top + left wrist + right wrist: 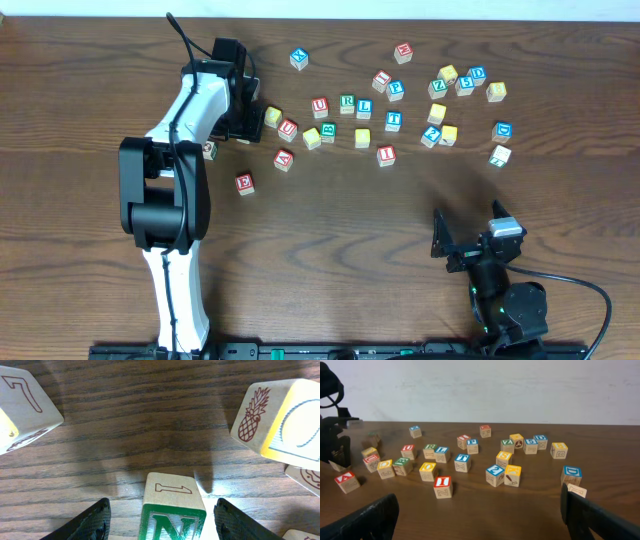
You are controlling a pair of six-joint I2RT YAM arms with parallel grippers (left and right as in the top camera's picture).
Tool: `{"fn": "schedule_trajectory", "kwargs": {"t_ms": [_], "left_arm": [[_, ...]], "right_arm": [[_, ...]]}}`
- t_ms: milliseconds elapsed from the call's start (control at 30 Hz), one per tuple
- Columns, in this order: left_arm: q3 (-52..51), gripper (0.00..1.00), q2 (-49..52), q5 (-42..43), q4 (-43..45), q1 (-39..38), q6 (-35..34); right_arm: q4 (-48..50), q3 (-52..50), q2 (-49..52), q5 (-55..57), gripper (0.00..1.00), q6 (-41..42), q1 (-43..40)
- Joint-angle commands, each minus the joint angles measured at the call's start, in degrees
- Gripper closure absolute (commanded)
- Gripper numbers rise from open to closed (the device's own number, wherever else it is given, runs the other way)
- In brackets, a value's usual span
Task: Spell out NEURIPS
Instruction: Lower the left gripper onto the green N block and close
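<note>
The green N cube (172,519) stands on the table between my left gripper's (161,506) open fingers, with a gap on each side. In the overhead view that gripper (246,126) points down at the left end of the cube cluster and hides the N cube. Loose on the table lie the red E (244,184), red U (288,128), red R (319,106) and red I (386,155) cubes. A blue cube that looks like P (396,90) lies farther back. I cannot pick out the S. My right gripper (470,245) hovers open and empty at the front right, its fingers (370,520) spread wide.
Other cubes lie around: red A (284,159), blue L (364,108), blue T (394,120), blue X (299,58). A yellow cube (272,117) sits right beside the left gripper. A cube marked 7 (25,407) and a pineapple cube (280,417) flank the N cube.
</note>
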Motion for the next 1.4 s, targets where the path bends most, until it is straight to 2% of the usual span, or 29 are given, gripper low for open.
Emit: {"fn": "schedule_trajectory", "kwargs": {"t_ms": [0, 233, 567, 767, 967, 1367], "left_arm": [[-0.2, 0.35, 0.3, -0.7, -0.1, 0.1, 0.6], [-0.5, 0.4, 0.3, -0.7, 0.5, 0.1, 0.9], [-1.4, 0.4, 0.3, -0.7, 1.8, 0.1, 1.5], [-1.4, 0.48, 0.3, -0.7, 1.8, 0.1, 1.4], [-1.4, 0.63, 0.3, -0.7, 1.7, 0.1, 1.4], [-1.4, 0.77, 0.3, -0.7, 1.4, 0.1, 1.4]], "right_arm": [[-0.2, -0.1, -0.2, -0.1, 0.01, -0.3, -0.4], [-0.2, -0.1, -0.2, -0.1, 0.01, -0.3, -0.4], [-0.2, -0.1, -0.2, -0.1, 0.01, -0.3, -0.4], [-0.2, -0.1, -0.2, -0.1, 0.01, -0.3, -0.4], [-0.2, -0.1, -0.2, -0.1, 0.01, -0.3, -0.4], [-0.2, -0.1, -0.2, -0.1, 0.01, -0.3, -0.4]]}}
